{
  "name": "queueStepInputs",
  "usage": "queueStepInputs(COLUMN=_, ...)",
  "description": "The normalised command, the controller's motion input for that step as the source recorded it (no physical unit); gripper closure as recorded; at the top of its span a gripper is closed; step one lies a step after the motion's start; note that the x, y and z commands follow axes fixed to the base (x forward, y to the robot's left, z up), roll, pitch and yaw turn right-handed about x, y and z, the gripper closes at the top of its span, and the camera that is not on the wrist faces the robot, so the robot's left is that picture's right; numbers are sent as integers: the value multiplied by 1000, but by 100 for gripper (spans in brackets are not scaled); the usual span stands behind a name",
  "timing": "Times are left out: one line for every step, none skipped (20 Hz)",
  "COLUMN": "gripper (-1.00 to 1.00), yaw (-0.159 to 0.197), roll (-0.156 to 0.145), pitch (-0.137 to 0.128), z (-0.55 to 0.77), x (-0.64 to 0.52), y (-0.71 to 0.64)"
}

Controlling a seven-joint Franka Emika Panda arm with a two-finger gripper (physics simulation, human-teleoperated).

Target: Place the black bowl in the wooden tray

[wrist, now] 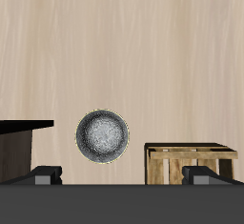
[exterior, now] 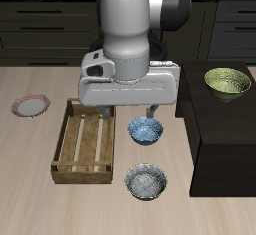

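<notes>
1. The black bowl (exterior: pixel 147 182) sits upright on the table (exterior: pixel 30 204) near its front edge, empty, its speckled silvery inside showing.
2. The wooden tray (exterior: pixel 89 142) lies just beside the black bowl, at about ten o'clock from it in the exterior view. The two are close but not touching, and the tray's slatted bottom is bare.
3. A blue-patterned bowl (exterior: pixel 146 130) rests farther back, at twelve o'clock from the black bowl, beside the tray's long side.
4. The exterior view alone shows a yellow-green bowl (exterior: pixel 227 81) on a dark raised block (exterior: pixel 222 139), and a small pink-rimmed plate (exterior: pixel 30 105) beyond the tray's far side.
5. The robot arm (exterior: pixel 135 34) rises over the tray's back end and shows its fingers in the exterior view.
6. The wrist view agrees with the exterior: the gripper (wrist: pixel 122 176) hangs high above the table with its fingers (wrist: pixel 43 176) set wide apart, holding nothing. The black bowl appears between them from above, well below.
7. The wrist view also catches one whole end of the tray and an edge of the dark block.
</notes>
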Motion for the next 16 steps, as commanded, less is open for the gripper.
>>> queueStepInputs(gripper=-100, yaw=-5, roll=-1, pitch=3, z=-67, x=-13, y=-57)
queueStepInputs(gripper=-100, yaw=9, roll=59, pitch=55, z=-232, x=280, y=184)
queueStepInputs(gripper=-100, yaw=101, roll=10, pitch=-20, z=-254, x=230, y=78)
queueStepInputs(gripper=-100, yaw=0, roll=0, pitch=0, z=-2, x=-15, y=-18)
queueStepInputs(gripper=-100, yaw=-48, roll=-19, pitch=61, z=-280, x=188, y=-63)
queueStepInputs(gripper=-100, yaw=113, roll=3, pitch=-46, z=-135, x=117, y=5)
queueStepInputs(gripper=-100, yaw=-63, roll=-9, pitch=66, z=-222, x=64, y=-163)
queueStepInputs(gripper=-100, yaw=75, roll=22, pitch=-1, z=-188, x=87, y=1)
queueStepInputs(gripper=-100, yaw=70, roll=-21, pitch=6, z=-207, x=127, y=-71)
queueStepInputs(gripper=-100, yaw=56, roll=-21, pitch=30, z=-229, x=114, y=-54)
queueStepInputs(gripper=-100, yaw=105, roll=10, pitch=37, z=-294, x=100, y=-23)
queueStepInputs(gripper=-100, yaw=38, roll=-13, pitch=34, z=-264, x=45, y=-70)
queueStepInputs(gripper=-100, yaw=53, roll=-27, pitch=7, z=-257, x=53, y=-62)
queueStepInputs(gripper=-100, yaw=50, roll=49, pitch=50, z=-247, x=69, y=-11)
queueStepInputs(gripper=-100, yaw=74, roll=-43, pitch=10, z=-378, x=97, y=-103)
queueStepInputs(gripper=-100, yaw=0, roll=0, pitch=0, z=1, x=-18, y=13)
